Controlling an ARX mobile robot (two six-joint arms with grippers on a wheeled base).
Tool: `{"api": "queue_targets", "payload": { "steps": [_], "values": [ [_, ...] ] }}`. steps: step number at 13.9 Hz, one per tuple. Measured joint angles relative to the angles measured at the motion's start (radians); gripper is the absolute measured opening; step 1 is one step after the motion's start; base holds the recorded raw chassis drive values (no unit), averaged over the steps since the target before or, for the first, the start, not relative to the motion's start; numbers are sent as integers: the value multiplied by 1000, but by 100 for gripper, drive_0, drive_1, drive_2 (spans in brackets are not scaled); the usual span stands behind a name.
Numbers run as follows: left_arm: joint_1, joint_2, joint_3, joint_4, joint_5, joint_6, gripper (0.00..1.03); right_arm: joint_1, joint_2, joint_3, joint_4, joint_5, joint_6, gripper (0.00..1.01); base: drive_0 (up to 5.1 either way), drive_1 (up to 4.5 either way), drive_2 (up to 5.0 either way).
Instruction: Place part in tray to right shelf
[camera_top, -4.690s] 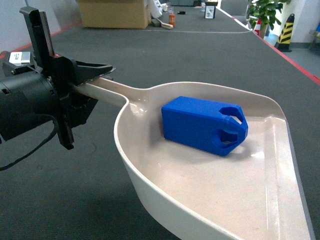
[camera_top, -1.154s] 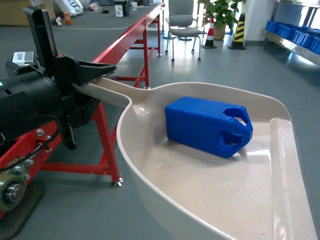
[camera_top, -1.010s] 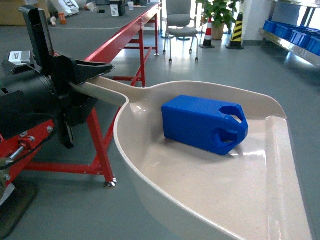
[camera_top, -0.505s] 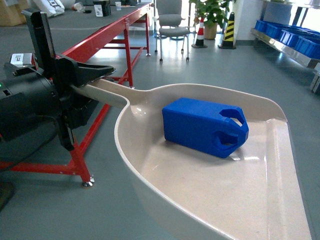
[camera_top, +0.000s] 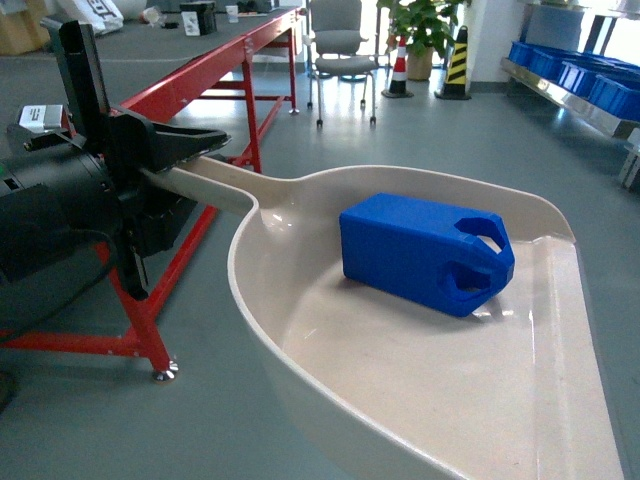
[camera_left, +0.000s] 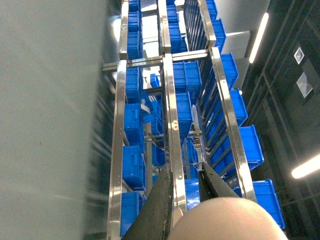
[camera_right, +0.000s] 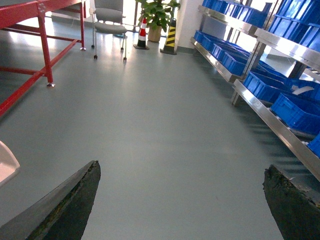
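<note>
One part (camera_top: 427, 253) lies in the tray (camera_top: 300, 350), long axis running right, tab end away from the left hand (camera_top: 190, 150) clamped on the handle. Right hand (camera_right: 180, 200) is wide open, empty. Shelf (camera_right: 280, 125) stands farther off to the right, beyond bare floor.

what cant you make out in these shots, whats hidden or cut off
- Head view: tray front edge cut off by the frame's bottom; the part hides its own underside.
- Left wrist view: left gripper on the handle, the tray and part out of frame.
- Right wrist view: right gripper out of frame except its fingertips.
</note>
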Motion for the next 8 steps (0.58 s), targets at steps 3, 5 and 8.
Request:
{"api": "queue_targets", "payload": {
  "steps": [3,5,8],
  "values": [
    [0,0,0,2,-1,0,13,0,0,0,1,0,0,98,4,437,-429],
    [0,0,0,-1,-3,0,13,0,0,0,1,0,0,98,1,434,-432],
    [0,0,0,-2,-2,0,13,0,0,0,0,0,0,98,-1,433,-434]
  ]
}}
